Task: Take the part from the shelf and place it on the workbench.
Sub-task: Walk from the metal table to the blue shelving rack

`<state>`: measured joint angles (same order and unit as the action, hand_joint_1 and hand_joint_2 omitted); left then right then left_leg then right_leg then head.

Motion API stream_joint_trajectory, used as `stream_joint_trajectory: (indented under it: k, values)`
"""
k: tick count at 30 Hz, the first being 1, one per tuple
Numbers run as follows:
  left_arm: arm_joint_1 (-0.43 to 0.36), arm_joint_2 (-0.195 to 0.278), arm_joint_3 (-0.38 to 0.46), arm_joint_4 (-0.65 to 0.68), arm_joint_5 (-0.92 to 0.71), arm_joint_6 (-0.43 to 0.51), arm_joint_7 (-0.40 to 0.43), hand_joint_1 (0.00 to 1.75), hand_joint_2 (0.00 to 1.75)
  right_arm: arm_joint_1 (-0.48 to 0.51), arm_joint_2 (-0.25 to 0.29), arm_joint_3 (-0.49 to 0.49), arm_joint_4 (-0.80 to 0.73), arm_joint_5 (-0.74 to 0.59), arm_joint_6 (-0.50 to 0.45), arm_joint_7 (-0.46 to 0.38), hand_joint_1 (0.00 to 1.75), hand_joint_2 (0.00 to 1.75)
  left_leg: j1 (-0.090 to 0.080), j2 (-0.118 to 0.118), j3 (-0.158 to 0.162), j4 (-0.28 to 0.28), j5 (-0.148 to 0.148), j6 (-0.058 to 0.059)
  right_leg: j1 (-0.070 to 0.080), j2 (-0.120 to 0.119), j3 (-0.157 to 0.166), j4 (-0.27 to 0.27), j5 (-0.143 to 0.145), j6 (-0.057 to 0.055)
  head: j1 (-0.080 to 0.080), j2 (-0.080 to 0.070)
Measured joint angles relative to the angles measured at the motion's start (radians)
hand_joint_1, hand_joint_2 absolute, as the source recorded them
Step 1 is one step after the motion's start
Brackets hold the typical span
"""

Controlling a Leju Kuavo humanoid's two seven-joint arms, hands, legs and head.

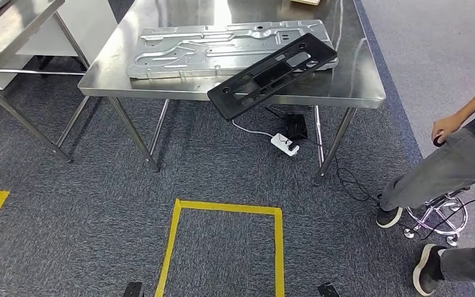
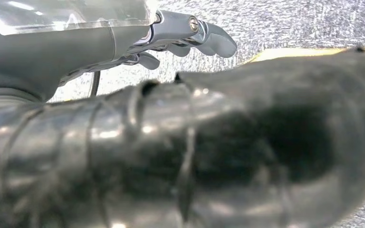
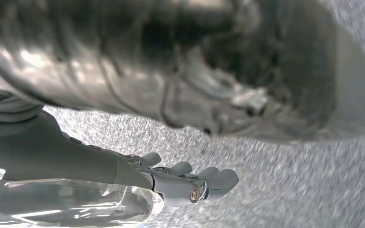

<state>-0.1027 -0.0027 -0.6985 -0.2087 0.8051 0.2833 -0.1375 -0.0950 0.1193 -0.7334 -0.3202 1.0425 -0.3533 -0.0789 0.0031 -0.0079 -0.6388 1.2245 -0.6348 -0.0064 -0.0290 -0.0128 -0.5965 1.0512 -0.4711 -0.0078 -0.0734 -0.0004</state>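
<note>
A long black plastic part [image 1: 272, 74] with cut-outs lies slanted on the steel workbench [image 1: 352, 93], one end jutting out past the front edge. Behind it, flat on the bench, is a silver stamped metal plate [image 1: 204, 49]. In the left wrist view, my left hand [image 2: 171, 35] hangs over grey carpet with its fingers loosely extended and nothing in them. My right hand [image 3: 180, 178] hangs the same way in the right wrist view, also holding nothing.
A steel shelf frame [image 1: 6, 31] stands at the far left. A person [image 1: 451, 161] sits on a chrome stool [image 1: 439, 216] at the right. A white power strip [image 1: 284, 143] and cables lie under the bench. Yellow tape [image 1: 222, 207] marks a square on the carpet.
</note>
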Motion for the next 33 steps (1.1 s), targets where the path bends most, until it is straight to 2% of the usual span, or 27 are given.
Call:
stream_joint_trajectory:
  k: [1,2,3,4,5,7,8,10,12,13,15,16,17,18,19,20,21,23,24,25,26,28,29,30,31,32,33]
  values:
    - [0.001,0.000,0.000,0.000,0.002,0.002,0.000,0.00,0.00,-0.002,0.001,-0.002,0.012,0.011,0.002,0.001,0.00,0.00,0.001,0.000,-0.026,0.055,-0.019,-0.002,0.002,-0.008,-0.001,0.000,0.000,0.000,0.000,0.000]
    - [0.003,0.000,0.000,0.000,0.002,0.004,0.000,0.00,0.00,-0.003,0.001,-0.004,0.023,0.017,0.002,0.002,0.00,0.00,0.001,0.001,-0.037,0.077,-0.018,-0.003,0.003,-0.015,-0.001,0.000,0.000,0.000,0.000,0.000]
    - [0.004,0.000,0.000,0.000,0.003,0.005,-0.001,0.00,0.00,-0.005,0.001,-0.005,0.033,0.021,0.003,0.002,0.00,0.00,0.000,0.002,-0.028,0.058,0.003,-0.001,0.004,-0.022,0.000,0.000,0.000,0.000,0.000,0.000]
    - [0.005,0.000,0.000,0.000,0.003,0.006,-0.001,0.00,0.00,-0.007,0.002,-0.007,0.043,0.026,0.003,0.003,0.00,0.00,-0.001,0.008,0.001,0.000,0.039,0.003,0.004,-0.030,0.001,0.000,0.000,0.000,0.000,0.000]
    - [0.005,0.001,0.000,0.000,0.003,0.008,-0.001,0.00,0.00,-0.010,0.002,-0.008,0.051,0.032,0.004,0.004,0.00,0.00,-0.003,0.024,0.039,-0.076,0.073,0.010,0.005,-0.037,0.003,0.000,0.000,0.000,0.000,0.000]
    - [0.001,0.002,0.000,0.000,0.003,0.013,0.000,0.00,0.00,-0.015,0.005,-0.010,0.065,0.050,0.009,0.009,0.00,0.00,-0.011,0.051,0.092,-0.189,0.113,0.022,0.009,-0.052,0.006,-0.001,0.000,0.004,0.001,0.000]
    - [0.000,0.002,0.000,0.000,0.004,0.017,0.000,0.00,0.00,-0.017,0.006,-0.010,0.070,0.061,0.014,0.013,0.00,0.00,-0.014,0.056,0.099,-0.209,0.115,0.026,0.010,-0.059,0.007,-0.002,0.001,0.008,0.001,0.000]
    - [0.000,0.002,0.000,0.000,0.009,0.028,0.000,0.00,0.00,-0.020,0.008,-0.008,0.081,0.085,0.030,0.025,0.00,0.00,-0.016,0.040,0.097,-0.217,0.122,0.035,0.012,-0.071,0.011,-0.008,0.005,0.020,0.001,0.000]
    - [0.003,0.001,0.000,0.000,0.017,0.043,0.000,0.00,0.00,-0.022,0.010,-0.006,0.090,0.109,0.047,0.040,0.00,0.00,-0.011,0.025,0.103,-0.232,0.136,0.044,0.012,-0.056,0.008,0.007,-0.011,0.031,0.003,0.000]
    - [0.004,0.000,0.000,0.000,0.020,0.049,0.000,0.00,0.00,-0.023,0.010,-0.004,0.093,0.120,0.055,0.047,0.00,0.00,-0.007,0.018,0.106,-0.240,0.143,0.051,0.012,-0.038,-0.005,0.040,-0.035,0.034,0.005,0.000]
    - [0.002,0.000,0.000,0.000,0.026,0.060,0.001,0.00,0.00,-0.022,0.010,0.000,0.101,0.136,0.068,0.057,0.00,0.00,-0.004,0.002,0.103,-0.243,0.151,0.059,0.010,-0.004,-0.056,0.158,-0.103,0.036,0.008,0.000]
    - [0.001,0.000,0.000,0.000,0.029,0.064,0.002,0.00,0.00,-0.020,0.010,0.002,0.105,0.141,0.072,0.061,0.00,0.00,-0.005,-0.008,0.101,-0.242,0.152,0.061,0.009,0.003,-0.080,0.215,-0.126,0.037,0.009,0.000]
    - [0.000,0.000,0.000,0.000,0.031,0.067,0.004,0.00,0.00,-0.018,0.010,0.004,0.109,0.146,0.076,0.064,0.00,0.00,-0.004,-0.019,0.100,-0.240,0.152,0.062,0.008,0.005,-0.092,0.246,-0.131,0.038,0.009,0.000]
    - [0.001,0.000,0.000,0.000,0.034,0.069,0.007,0.00,0.00,-0.018,0.009,0.006,0.112,0.149,0.079,0.066,0.00,0.00,-0.004,-0.032,0.099,-0.237,0.151,0.060,0.007,0.007,-0.088,0.240,-0.115,0.039,0.009,0.000]
    - [0.002,0.000,0.000,0.000,0.036,0.071,0.011,0.00,0.00,-0.018,0.009,0.008,0.114,0.151,0.083,0.067,0.00,0.00,-0.002,-0.044,0.099,-0.232,0.150,0.058,0.006,0.011,-0.067,0.200,-0.086,0.041,0.010,0.000]
    - [0.003,0.000,0.000,0.000,0.039,0.074,0.016,0.00,0.00,-0.018,0.008,0.011,0.116,0.155,0.088,0.067,0.00,0.00,-0.001,-0.056,0.097,-0.225,0.146,0.053,0.002,0.024,-0.037,0.137,-0.052,0.042,0.010,0.000]
    - [0.003,0.000,0.000,0.000,0.041,0.078,0.022,0.00,0.00,-0.019,0.008,0.013,0.118,0.159,0.093,0.068,0.00,0.00,-0.001,-0.068,0.091,-0.213,0.141,0.047,-0.001,0.046,-0.008,0.077,-0.030,0.042,0.010,0.000]
    - [0.000,0.000,0.000,0.000,0.046,0.087,0.036,0.00,0.00,-0.021,0.007,0.019,0.122,0.172,0.106,0.071,0.00,0.00,-0.001,-0.089,0.075,-0.194,0.133,0.033,-0.006,0.079,0.018,0.015,-0.019,0.039,0.010,0.000]
    - [-0.001,0.000,0.001,0.000,0.049,0.091,0.043,0.00,0.00,-0.021,0.007,0.023,0.125,0.180,0.114,0.074,0.00,0.00,-0.001,-0.098,0.068,-0.190,0.132,0.027,-0.004,0.082,0.017,0.012,-0.024,0.035,0.009,0.000]
    - [0.000,0.000,0.001,0.000,0.051,0.094,0.050,0.00,0.00,-0.021,0.007,0.027,0.127,0.187,0.122,0.078,0.00,0.00,0.002,-0.107,0.063,-0.190,0.133,0.022,-0.005,0.072,0.016,0.013,-0.023,0.028,0.009,0.000]
    - [0.002,0.000,0.002,0.000,0.053,0.097,0.057,0.00,0.00,-0.020,0.007,0.031,0.129,0.195,0.131,0.082,0.00,0.00,0.003,-0.100,0.059,-0.185,0.131,0.017,-0.004,0.062,0.017,0.009,-0.022,0.021,0.010,0.000]
    - [0.004,0.000,0.002,0.000,0.055,0.102,0.067,0.00,0.00,-0.020,0.007,0.041,0.131,0.216,0.148,0.088,0.00,0.00,0.002,-0.055,0.035,-0.138,0.104,0.007,-0.006,0.041,0.020,0.003,-0.019,0.008,0.002,0.000]
    - [0.004,-0.002,0.002,0.000,0.055,0.103,0.069,0.00,0.00,-0.019,0.007,0.047,0.132,0.227,0.156,0.091,0.00,0.00,0.003,-0.027,0.011,-0.087,0.077,0.003,-0.005,0.030,0.021,0.001,-0.018,0.004,-0.003,0.000]
    - [0.003,-0.003,0.003,0.000,0.055,0.103,0.071,0.00,0.00,-0.019,0.007,0.054,0.132,0.237,0.164,0.093,0.00,0.00,0.005,-0.011,-0.019,-0.028,0.050,0.000,-0.003,0.018,0.022,0.001,-0.019,0.001,-0.006,0.000]
    - [0.001,-0.004,0.003,0.000,0.054,0.103,0.072,0.00,0.00,-0.019,0.007,0.061,0.133,0.244,0.172,0.095,0.00,0.00,0.008,-0.006,-0.047,0.026,0.030,-0.003,-0.002,0.005,0.022,0.001,-0.020,-0.001,-0.007,0.000]
    - [0.001,-0.005,0.003,0.000,0.054,0.103,0.071,0.00,0.00,-0.019,0.007,0.067,0.134,0.248,0.179,0.098,0.00,0.00,0.009,-0.003,-0.064,0.057,0.028,-0.005,-0.001,-0.008,0.023,0.001,-0.021,-0.002,-0.007,0.000]
    - [0.002,-0.006,0.003,0.000,0.054,0.103,0.071,0.00,0.00,-0.019,0.007,0.072,0.135,0.250,0.186,0.101,0.00,0.00,0.010,0.000,-0.063,0.052,0.044,-0.005,-0.001,-0.019,0.025,0.001,-0.023,-0.002,-0.007,0.000]
